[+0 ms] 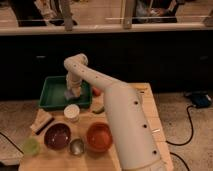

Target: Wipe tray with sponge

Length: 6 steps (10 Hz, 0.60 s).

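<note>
We see the white arm [120, 115] rise from the lower right, reach over the wooden table [150, 120] and bend down at its elbow joint into the green tray [50, 95]. The tray sits at the back left of the table, its long side running left to right, its raised rim showing all round except where the arm crosses it.

The gripper [71, 93] hangs at the right half of the tray, pointing down toward the tray floor. Right under it lies the sponge [70, 94], a small pale blue-grey block inside the tray, near the tray's front right part. The gripper is at the sponge, its claw shut, and we cannot tell whether it holds the block, nor whether the sponge rests flat on the tray floor.

In front of the tray, just beside its front rim, stands a small white cup [71, 112]. To the left of it lies a flat tan block with a dark edge [41, 121], set at a slant near the table's left side. Along the front of the table we see a small light green cup [31, 146], a dark maroon bowl [57, 136], a small metal cup [76, 146] and a round reddish-orange bowl [99, 136], in a row from left to right. An orange fruit [96, 91] shows just right of the tray, partly hidden by the arm, and a green thing [98, 108] lies near it, close to the arm
</note>
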Motion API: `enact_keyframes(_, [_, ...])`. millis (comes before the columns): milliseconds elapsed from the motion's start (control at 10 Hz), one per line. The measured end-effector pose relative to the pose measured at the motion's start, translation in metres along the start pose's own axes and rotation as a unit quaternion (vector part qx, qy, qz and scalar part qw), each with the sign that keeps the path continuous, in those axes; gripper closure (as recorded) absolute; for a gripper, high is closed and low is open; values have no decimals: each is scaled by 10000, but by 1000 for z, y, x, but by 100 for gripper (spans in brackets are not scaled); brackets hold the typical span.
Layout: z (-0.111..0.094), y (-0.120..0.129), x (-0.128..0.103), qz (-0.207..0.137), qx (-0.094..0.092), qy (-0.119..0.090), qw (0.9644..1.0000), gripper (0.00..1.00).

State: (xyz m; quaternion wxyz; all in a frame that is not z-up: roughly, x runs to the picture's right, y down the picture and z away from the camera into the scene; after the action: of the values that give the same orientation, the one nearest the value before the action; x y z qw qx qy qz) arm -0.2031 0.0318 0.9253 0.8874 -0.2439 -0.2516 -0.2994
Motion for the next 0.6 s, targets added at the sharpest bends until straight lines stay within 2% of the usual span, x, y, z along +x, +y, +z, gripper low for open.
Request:
enact_keyframes(200, [-10, 20, 12, 221, 58, 64, 9997, 100])
enact_keyframes(300, [-16, 29, 26, 378, 87, 147, 9991, 100])
enact_keyframes(500, [-21, 29, 41, 528, 168, 261, 9981, 100])
enact_keyframes(600, [-19, 19, 52, 552, 206, 337, 9977, 100])
